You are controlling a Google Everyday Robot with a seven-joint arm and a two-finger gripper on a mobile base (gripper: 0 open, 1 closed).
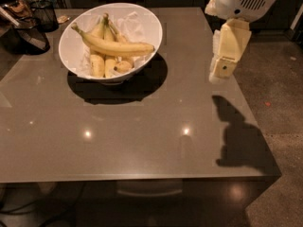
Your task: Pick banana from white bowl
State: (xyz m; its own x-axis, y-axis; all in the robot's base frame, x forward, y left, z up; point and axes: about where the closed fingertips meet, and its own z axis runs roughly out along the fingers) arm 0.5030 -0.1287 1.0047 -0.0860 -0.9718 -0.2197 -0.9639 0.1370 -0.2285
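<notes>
A long yellow banana point(116, 47) lies across the top of the fruit in the large white bowl point(75, 41), its stem pointing to the upper left. A bunch of shorter bananas point(105, 63) lies under it. The bowl stands at the back left of the grey table point(142, 136). My gripper point(222, 72) hangs from the white arm over the table's right side, well to the right of the bowl and above the surface. It holds nothing.
A dark wire basket point(45, 13) and other dark items stand at the back left corner. The table's right edge lies just beyond the gripper, with speckled floor point(279, 103) past it. The arm casts a shadow point(241, 136) on the table's right front.
</notes>
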